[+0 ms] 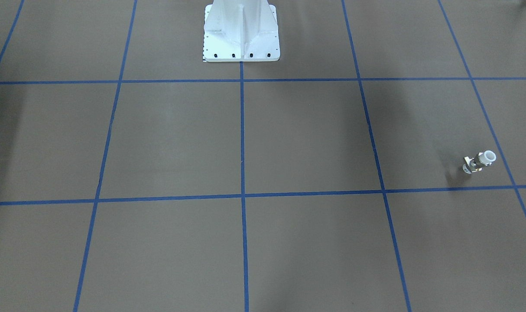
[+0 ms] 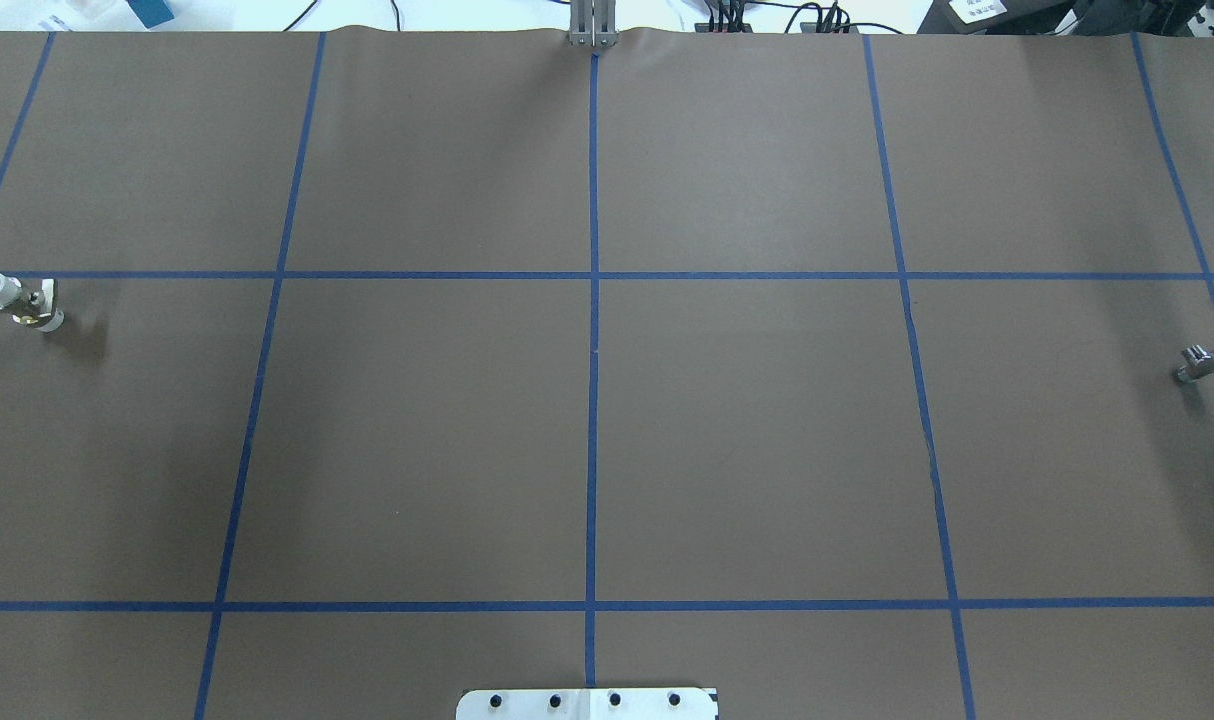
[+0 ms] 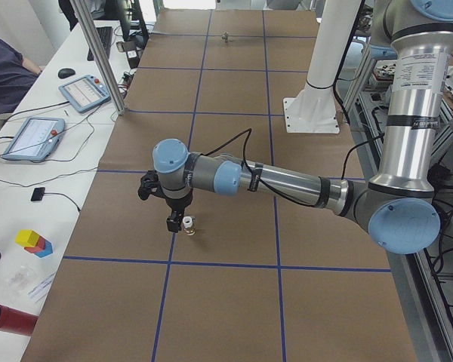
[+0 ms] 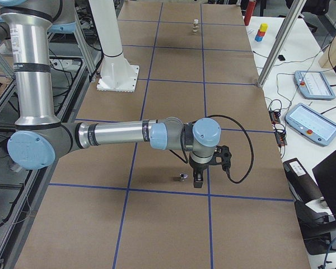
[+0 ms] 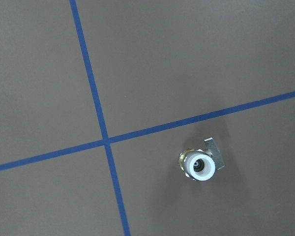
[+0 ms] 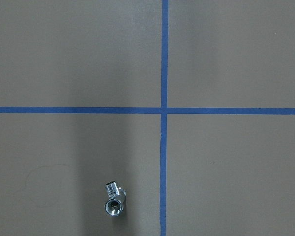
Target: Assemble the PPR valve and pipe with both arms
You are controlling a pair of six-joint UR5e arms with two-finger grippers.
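"Fingers spread or pressed together?"

"I cannot tell. Only the side views show the left gripper [image 3: 177, 220] and the right gripper [image 4: 198, 180], both pointing down."

"What's around?"

"Blue tape [image 2: 594, 300] grids the brown table [image 2: 747, 450]. A white pedestal [image 1: 241, 32] stands top centre in the front view, and tablets [image 3: 30, 138] lie on the bench at left."

"And the valve [image 2: 17, 302]?"

"It stands at the overhead's left edge, white collar up, brass middle, well below the left gripper. The pipe [image 2: 1204, 363], silvery, sits at the right edge, well below the right gripper."
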